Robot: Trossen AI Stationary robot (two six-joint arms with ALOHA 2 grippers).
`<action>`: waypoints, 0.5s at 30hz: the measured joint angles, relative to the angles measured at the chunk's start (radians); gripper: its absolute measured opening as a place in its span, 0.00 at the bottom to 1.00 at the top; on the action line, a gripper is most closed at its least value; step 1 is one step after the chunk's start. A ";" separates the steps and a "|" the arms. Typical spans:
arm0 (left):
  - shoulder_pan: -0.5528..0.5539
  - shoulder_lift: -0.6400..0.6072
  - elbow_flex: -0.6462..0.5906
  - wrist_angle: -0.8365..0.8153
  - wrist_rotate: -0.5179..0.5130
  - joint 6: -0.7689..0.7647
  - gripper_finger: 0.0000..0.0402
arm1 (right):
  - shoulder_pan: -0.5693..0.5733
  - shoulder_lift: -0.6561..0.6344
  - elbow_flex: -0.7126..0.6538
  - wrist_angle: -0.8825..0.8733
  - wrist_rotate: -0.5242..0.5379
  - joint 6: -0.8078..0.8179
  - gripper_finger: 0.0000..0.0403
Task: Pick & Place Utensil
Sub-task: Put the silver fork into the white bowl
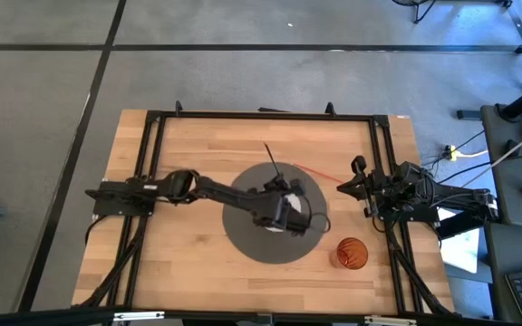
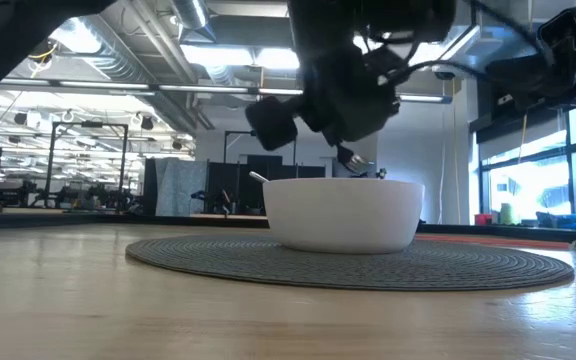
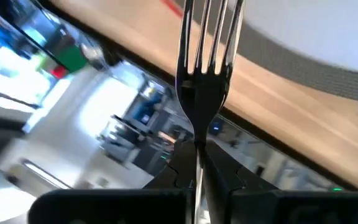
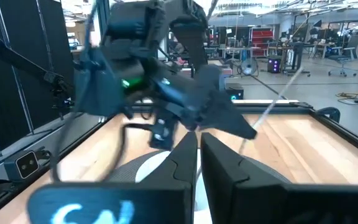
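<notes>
Carrying phase: left gripper (image 3: 197, 163) clamped shut on the fork (image 3: 205, 68) handle, tines pointing away, held in the air over the white bowl (image 2: 343, 214) on the round grey mat (image 1: 275, 217) mid-bench. Placement looks imminent; next move likely needs lowering into the bowl, then releasing. Right gripper (image 4: 197, 146) waits near the bench's right edge, fingers nearly together, empty.

Bright overhead ceiling lights (image 2: 218, 55), window glare, blurred wrist views, soft shadows
</notes>
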 joint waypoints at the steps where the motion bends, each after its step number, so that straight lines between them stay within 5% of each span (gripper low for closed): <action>1: -0.010 -0.001 0.000 0.002 -0.002 0.022 0.01 | 0.000 0.000 0.000 0.000 0.000 0.000 0.06; 15: -0.056 0.058 -0.007 0.049 0.002 0.281 0.01 | 0.000 0.000 0.000 -0.003 0.000 0.000 0.06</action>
